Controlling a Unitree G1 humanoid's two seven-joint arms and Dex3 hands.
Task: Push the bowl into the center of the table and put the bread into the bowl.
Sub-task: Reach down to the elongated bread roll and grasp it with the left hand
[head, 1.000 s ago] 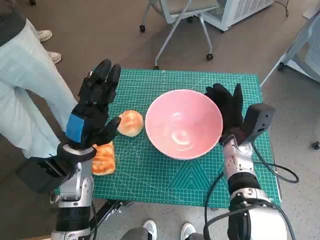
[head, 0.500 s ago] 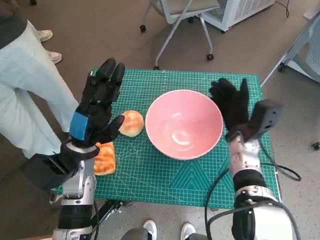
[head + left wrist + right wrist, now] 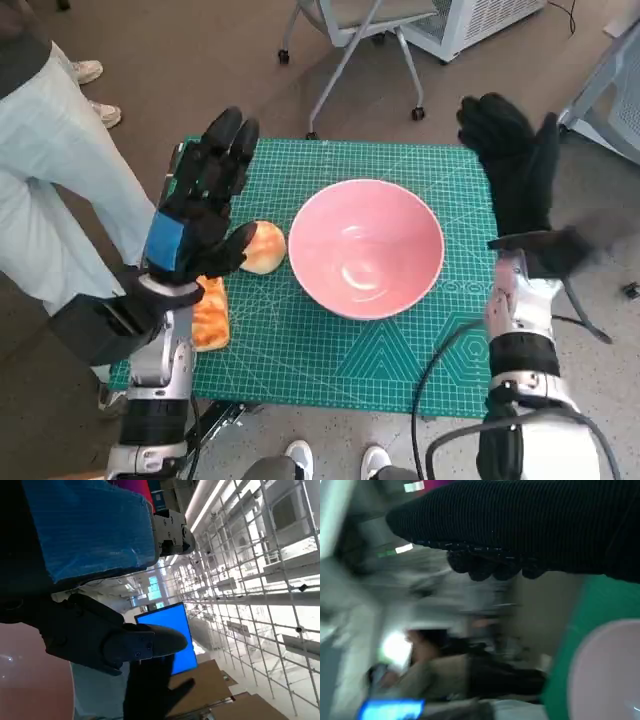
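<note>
Pink smooth round bowl [image 3: 366, 247], mid-mat, empty; green gridded cutting mat [image 3: 330, 345], no legible writing. Round bun [image 3: 262, 246] and flat glazed bread [image 3: 209, 312] near left edge. Left hand [image 3: 201, 212], right hand [image 3: 512, 170] raised, fingers spread, holding nothing

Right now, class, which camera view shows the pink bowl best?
The head view: the whole pink bowl sits open on the green mat. The left wrist view catches only a pink edge; the right wrist view shows a blurred part of its rim.
</note>
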